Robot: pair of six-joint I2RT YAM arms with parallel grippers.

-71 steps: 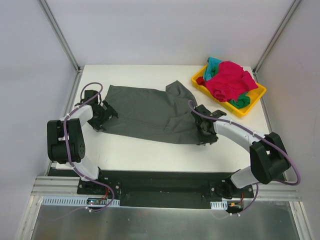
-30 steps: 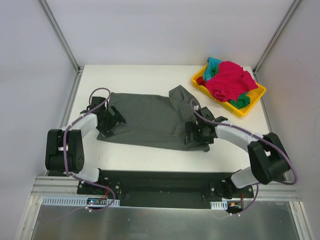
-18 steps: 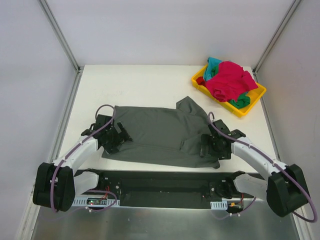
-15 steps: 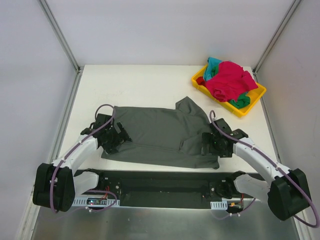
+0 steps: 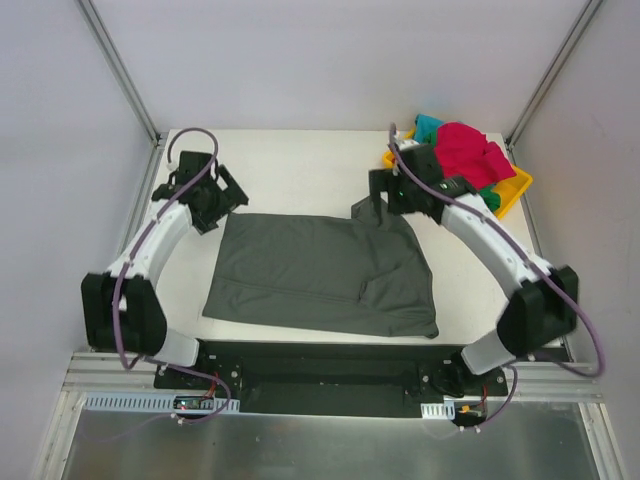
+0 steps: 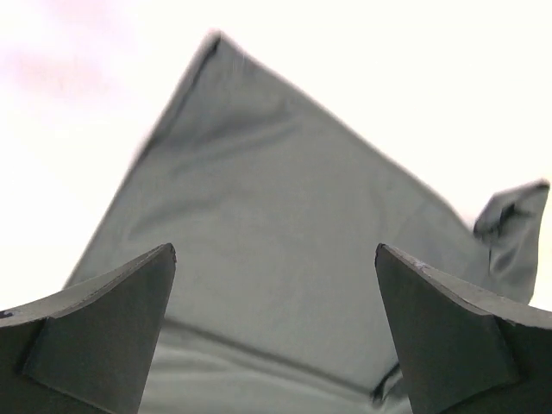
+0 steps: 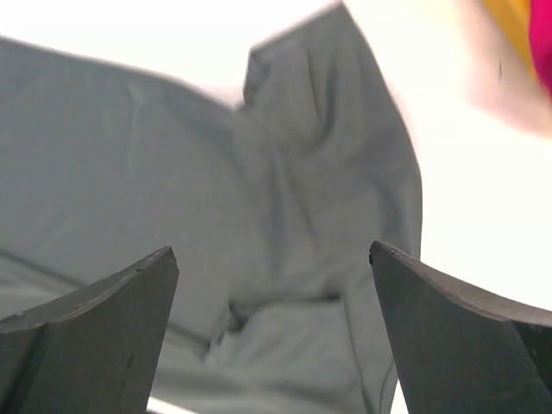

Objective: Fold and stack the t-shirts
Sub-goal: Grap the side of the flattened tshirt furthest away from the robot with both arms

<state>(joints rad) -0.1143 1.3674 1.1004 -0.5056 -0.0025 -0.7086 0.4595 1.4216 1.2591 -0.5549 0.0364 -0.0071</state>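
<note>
A dark grey t-shirt (image 5: 320, 272) lies spread on the white table, folded once, with a sleeve sticking out at its far right corner (image 5: 372, 209). It fills the left wrist view (image 6: 276, 241) and the right wrist view (image 7: 285, 224). My left gripper (image 5: 222, 205) is open and empty above the shirt's far left corner. My right gripper (image 5: 383, 197) is open and empty above the sleeve. More t-shirts, red, teal and green (image 5: 462, 160), are piled in a yellow tray (image 5: 497, 217) at the back right.
The table's near edge (image 5: 320, 340) lies just below the shirt's hem. Metal frame posts (image 5: 120, 70) stand at the back corners. White walls enclose the table on three sides.
Both grippers dragged the shirt toward the near edge, let go of it, and rose back to its far corners. The shirt now lies flatter and lower on the table.
</note>
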